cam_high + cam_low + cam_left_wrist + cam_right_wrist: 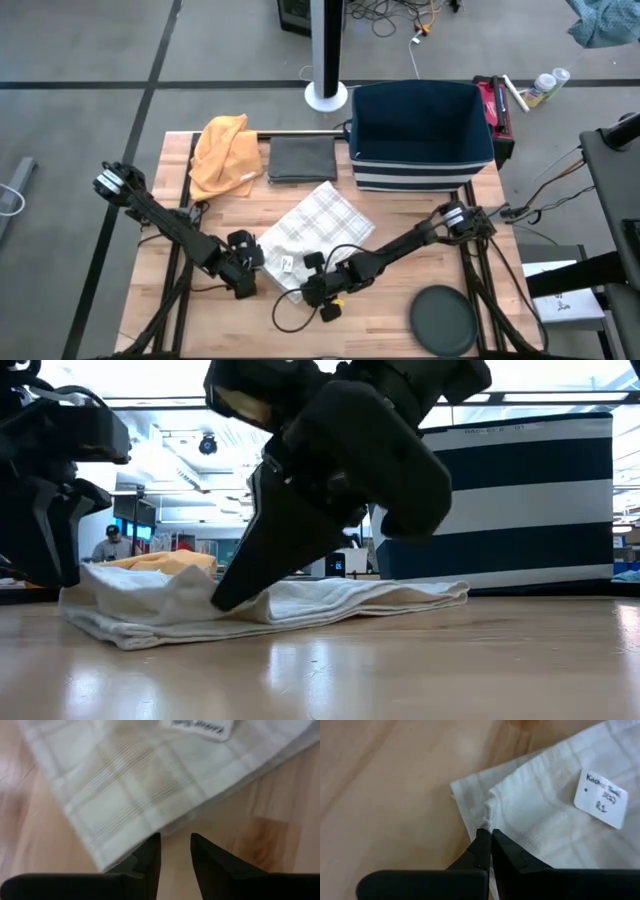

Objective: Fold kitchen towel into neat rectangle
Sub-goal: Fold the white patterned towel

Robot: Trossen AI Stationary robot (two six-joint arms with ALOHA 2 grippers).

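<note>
The white checked kitchen towel [315,235] lies folded on the wooden table [400,285], and a paper label [600,797] shows on its upper layer. My right gripper [487,837] slants down at the towel's near corner and is shut on it; in the low view its fingers [235,575] reach the cloth from above. My left gripper [175,845] stands open just above the table at the towel's left edge [130,837], with nothing between its fingers. In the high view it is left of the towel [250,262]. My right gripper pinches the corner of the towel's upper layer [489,815] at its fingertips, where the cloth puckers. It comes slanting down from the table's near right side. The corner stands slightly raised [190,575] over the lower layer, and the rest of the towel lies flat on the table.
An orange cloth [225,150] and a dark grey folded cloth [302,158] lie at the far side. A navy striped bin [420,135] stands at the far right, and a black round disc [443,318] lies at the near right. A person [112,545] sits in the room behind.
</note>
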